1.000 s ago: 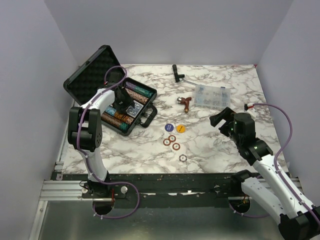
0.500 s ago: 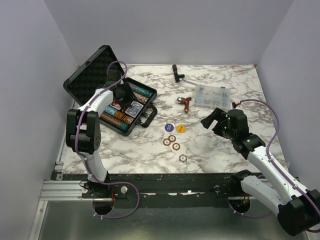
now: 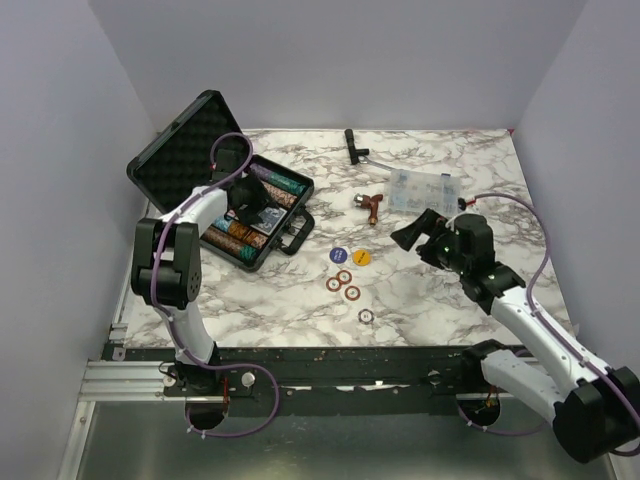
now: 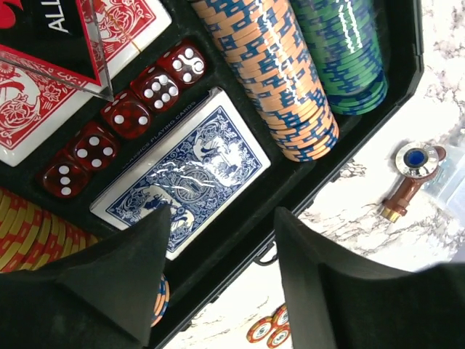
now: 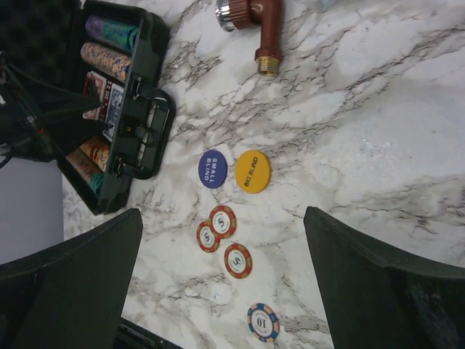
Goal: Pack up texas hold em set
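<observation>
The right pincer [image 3: 412, 228] has swung left, wide and empty, bringing the loose poker chips [image 5: 237, 260] just ahead of it for collecting; the left pincer [image 4: 221, 216] hangs half-open, empty.

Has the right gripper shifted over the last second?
Yes. The right gripper has swung left, from the right end of the clear box toward its left end, closer to the yellow chip.
</observation>
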### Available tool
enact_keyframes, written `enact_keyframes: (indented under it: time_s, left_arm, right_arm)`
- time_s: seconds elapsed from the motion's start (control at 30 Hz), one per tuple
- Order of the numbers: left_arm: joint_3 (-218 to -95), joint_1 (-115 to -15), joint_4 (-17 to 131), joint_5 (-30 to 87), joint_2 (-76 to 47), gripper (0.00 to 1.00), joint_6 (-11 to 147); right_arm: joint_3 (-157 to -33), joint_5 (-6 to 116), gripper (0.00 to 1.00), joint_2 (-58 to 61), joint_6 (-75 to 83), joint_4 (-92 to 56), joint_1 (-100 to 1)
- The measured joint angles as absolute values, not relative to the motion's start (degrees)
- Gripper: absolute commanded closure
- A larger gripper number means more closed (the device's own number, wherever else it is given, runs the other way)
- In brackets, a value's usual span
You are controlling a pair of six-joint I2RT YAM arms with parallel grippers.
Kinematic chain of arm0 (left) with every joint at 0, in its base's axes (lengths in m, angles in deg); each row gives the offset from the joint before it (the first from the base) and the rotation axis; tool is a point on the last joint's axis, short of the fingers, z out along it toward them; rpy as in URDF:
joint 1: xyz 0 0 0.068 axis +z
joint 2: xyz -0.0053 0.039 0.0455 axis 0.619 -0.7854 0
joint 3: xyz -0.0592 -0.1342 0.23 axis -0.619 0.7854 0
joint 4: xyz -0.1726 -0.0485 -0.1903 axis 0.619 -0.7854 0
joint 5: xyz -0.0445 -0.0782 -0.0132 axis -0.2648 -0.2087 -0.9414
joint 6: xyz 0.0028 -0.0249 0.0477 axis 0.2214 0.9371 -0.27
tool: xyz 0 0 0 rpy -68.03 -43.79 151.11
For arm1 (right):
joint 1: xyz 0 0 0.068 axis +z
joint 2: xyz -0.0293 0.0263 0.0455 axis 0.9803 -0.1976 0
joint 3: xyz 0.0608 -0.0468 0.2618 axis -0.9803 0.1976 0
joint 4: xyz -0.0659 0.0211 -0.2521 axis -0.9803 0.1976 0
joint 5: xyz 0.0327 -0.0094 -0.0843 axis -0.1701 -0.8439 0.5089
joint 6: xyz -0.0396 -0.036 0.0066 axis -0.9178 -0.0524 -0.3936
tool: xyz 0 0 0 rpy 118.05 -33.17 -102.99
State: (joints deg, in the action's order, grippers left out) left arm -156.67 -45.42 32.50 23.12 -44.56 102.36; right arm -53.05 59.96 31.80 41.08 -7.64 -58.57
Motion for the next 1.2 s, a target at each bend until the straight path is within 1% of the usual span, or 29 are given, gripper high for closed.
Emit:
enact_keyframes:
  time_s: [0.1, 0.23, 0.3, 0.37, 0.47, 0.53, 0.6, 0.73, 0.77, 0.8, 0.87, 0.93, 1.0, 1.07, 1.2]
  left_arm:
    - [-156.0, -45.4, 33.0, 23.1, -42.9, 0.25, 101.9]
    - [-154.7, -45.4, 31.7, 22.3, -35.5, 0.17, 100.2]
    - [-154.7, -45.4, 31.5, 21.4, -31.2, 0.14, 98.9]
    - [-154.6, -45.9, 31.3, 19.8, -26.4, 0.13, 97.0]
    - [-153.8, -47.6, 31.5, 18.1, -22.0, 0.11, 94.5]
    - [-151.7, -50.1, 31.5, 17.7, -20.2, 0.08, 93.2]
    - [-148.1, -55.3, 31.3, 18.0, -19.0, 0.06, 91.8]
    - [-143.1, -65.5, 30.5, 18.4, -19.2, 0.04, 90.2]
    - [-142.8, -67.4, 30.1, 18.6, -19.5, 0.04, 89.9]
    - [-142.9, -69.5, 30.0, 18.9, -19.9, 0.04, 89.5]
    - [-143.8, -73.0, 29.9, 19.5, -21.5, 0.05, 88.9]
    - [-145.3, -76.3, 30.1, 20.3, -24.1, 0.08, 88.5]
    - [-146.7, -78.4, 30.5, 20.8, -26.9, 0.09, 88.6]
    - [-147.8, -79.7, 30.4, 20.8, -29.4, 0.09, 88.7]
    - [-148.7, -79.8, 30.3, 20.8, -31.1, 0.09, 88.8]
  right_arm:
    - [-52.9, 56.6, 0.04, 26.6, 42.1, -12.9, -58.1]
    - [-55.3, 54.4, 0.05, 15.0, 43.2, -19.2, -52.4]
    - [-58.3, 53.7, 0.07, 9.4, 43.8, -21.4, -49.3]
    - [-61.3, 53.2, 0.09, 5.0, 44.7, -23.8, -47.0]
    - [-63.5, 53.3, 0.1, 2.1, 46.0, -26.4, -45.8]
    - [-63.6, 53.9, 0.09, 1.9, 46.2, -26.3, -45.8]
    - [-63.5, 55.6, 0.08, 2.5, 45.7, -25.3, -45.8]
    - [-61.0, 62.2, 0.05, 8.2, 43.5, -19.7, -45.8]
    - [-60.1, 64.2, 0.01, 10.4, 43.0, -17.5, -45.8]
    - [-59.5, 66.2, 0.0, 12.5, 42.6, -15.4, -45.8]
    - [-57.9, 70.4, 0.0, 17.0, 42.5, -10.7, -45.8]
    - [-57.0, 74.0, 0.0, 20.2, 42.8, -6.3, -45.9]
    - [-56.8, 77.6, 0.0, 22.3, 44.2, -1.0, -46.7]
    - [-56.8, 80.0, 0.0, 23.3, 45.7, 3.8, -49.3]
    - [-56.0, 81.3, 0.0, 24.2, 48.7, 10.6, -59.8]
